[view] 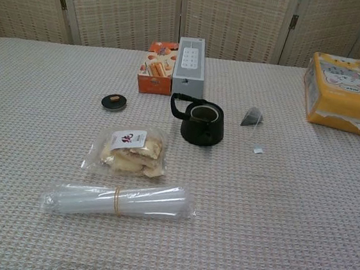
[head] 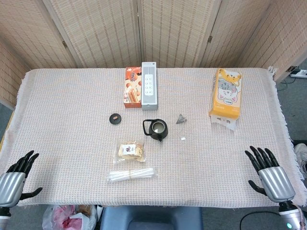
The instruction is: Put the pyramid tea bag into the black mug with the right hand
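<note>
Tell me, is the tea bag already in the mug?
No, the tea bag lies on the cloth beside the mug, apart from it.

head view looks down; chest view low, nearer; both share table (head: pixel 72 143).

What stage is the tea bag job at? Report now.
Nothing done yet. The pyramid tea bag lies on the cloth right of the black mug, its tag apart. The right hand rests open at the table edge, holding nothing. Reaching, grasping and dropping it in the mug all remain.
</note>
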Available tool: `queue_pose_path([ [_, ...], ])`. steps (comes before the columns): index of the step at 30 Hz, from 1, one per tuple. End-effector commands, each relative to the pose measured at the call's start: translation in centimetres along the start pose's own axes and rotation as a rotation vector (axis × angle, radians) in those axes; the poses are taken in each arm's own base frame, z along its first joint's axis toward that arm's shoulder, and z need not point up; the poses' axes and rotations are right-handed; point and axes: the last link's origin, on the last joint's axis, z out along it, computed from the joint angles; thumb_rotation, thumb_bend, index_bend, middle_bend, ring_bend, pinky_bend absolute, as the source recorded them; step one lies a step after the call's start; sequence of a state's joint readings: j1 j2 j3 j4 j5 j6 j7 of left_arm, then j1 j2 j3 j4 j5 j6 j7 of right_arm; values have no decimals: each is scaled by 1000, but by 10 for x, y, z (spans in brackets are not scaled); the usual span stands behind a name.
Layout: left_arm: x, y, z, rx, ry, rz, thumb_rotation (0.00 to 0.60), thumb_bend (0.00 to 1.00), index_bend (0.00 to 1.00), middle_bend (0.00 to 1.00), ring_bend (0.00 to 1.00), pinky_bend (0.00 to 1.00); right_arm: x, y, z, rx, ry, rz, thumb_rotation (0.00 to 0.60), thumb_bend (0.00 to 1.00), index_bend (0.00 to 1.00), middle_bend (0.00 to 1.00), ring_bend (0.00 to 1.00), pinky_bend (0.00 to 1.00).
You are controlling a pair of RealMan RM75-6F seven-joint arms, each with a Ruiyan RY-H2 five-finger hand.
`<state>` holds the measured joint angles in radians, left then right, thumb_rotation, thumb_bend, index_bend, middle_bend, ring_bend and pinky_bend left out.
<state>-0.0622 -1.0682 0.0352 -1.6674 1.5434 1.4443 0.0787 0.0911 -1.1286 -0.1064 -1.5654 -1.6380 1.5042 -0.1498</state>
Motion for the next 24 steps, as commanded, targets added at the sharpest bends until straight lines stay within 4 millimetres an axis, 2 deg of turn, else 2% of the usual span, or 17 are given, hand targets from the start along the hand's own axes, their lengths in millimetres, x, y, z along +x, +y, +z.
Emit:
queue_pose_path([
  [1,0,-1,0,5,-2,-2,600,128,0,63,140,278,-1,-1,1,3,-9,-7,600,158,0,0,0,0],
  [6,1,-2,0,8,-1,-13,600,128,0,63,141,278,-6,-6,13,41,-30,-5,600,174,0,0,0,0],
  [9,2,-2,2,4,-1,-18,600,128,0,63,140,279,-9,-16,41,88,-91,-7,600,181,0,0,0,0],
  [11,2,-2,3,2,-7,-20,600,128,0,63,140,278,-8,-27,68,118,-135,13,600,188,13,0,0,0],
  [15,5,-5,4,7,-6,-32,600,128,0,63,140,279,-4,-54,126,152,-180,20,600,240,129,0,0,0],
  [19,8,-10,3,16,-3,-52,600,128,0,63,140,278,-10,-83,168,150,-207,6,600,276,256,0,0,0],
  [22,10,-13,3,17,-5,-68,600,128,0,63,140,279,-18,-105,189,164,-217,-22,600,287,321,0,0,0],
  [24,11,-16,3,20,-10,-71,600,128,0,68,140,278,-23,-117,199,175,-226,-47,600,329,335,0,0,0],
])
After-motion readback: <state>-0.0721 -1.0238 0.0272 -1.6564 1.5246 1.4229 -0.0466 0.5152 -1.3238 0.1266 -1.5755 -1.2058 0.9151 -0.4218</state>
